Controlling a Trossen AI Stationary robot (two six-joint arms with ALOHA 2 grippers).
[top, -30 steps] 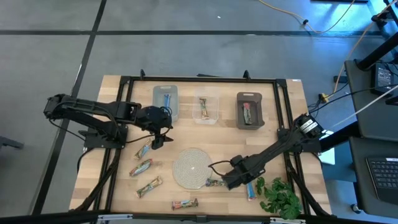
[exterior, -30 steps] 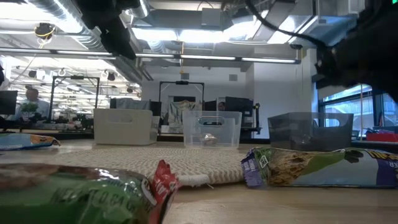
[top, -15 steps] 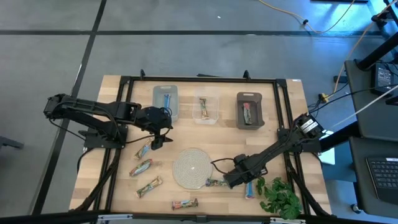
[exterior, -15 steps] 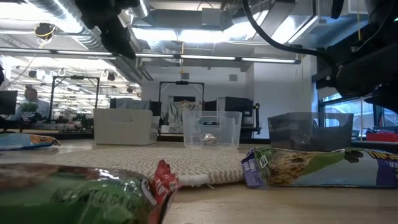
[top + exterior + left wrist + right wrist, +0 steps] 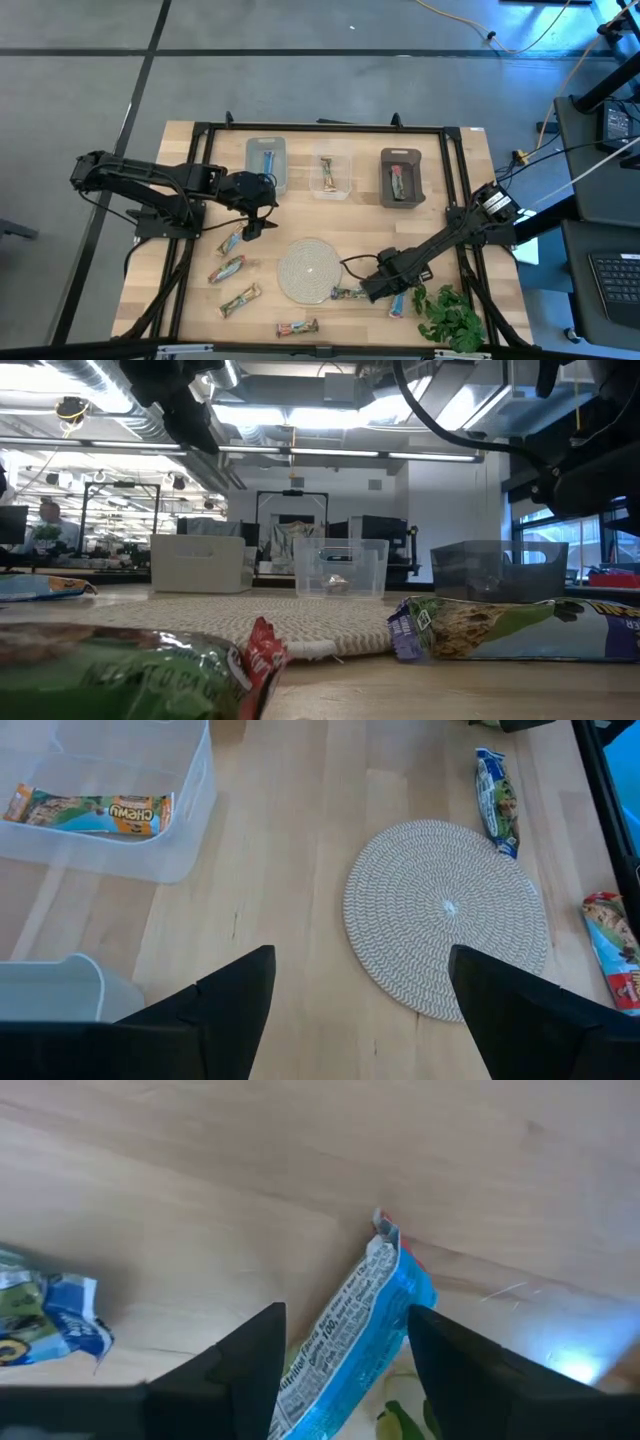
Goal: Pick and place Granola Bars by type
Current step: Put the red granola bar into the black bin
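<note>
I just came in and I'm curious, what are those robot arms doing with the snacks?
They are sorting granola bars into three bins by kind. The right claw is open and low over a blue bar near the leafy sprig. The left claw waits open near the blue bin. Several bars lie unsorted on the table.

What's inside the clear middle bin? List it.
The clear bin holds one tan-green granola bar, lying flat on its floor. Nothing else shows through the walls; the underside of the bar is hidden.
</note>
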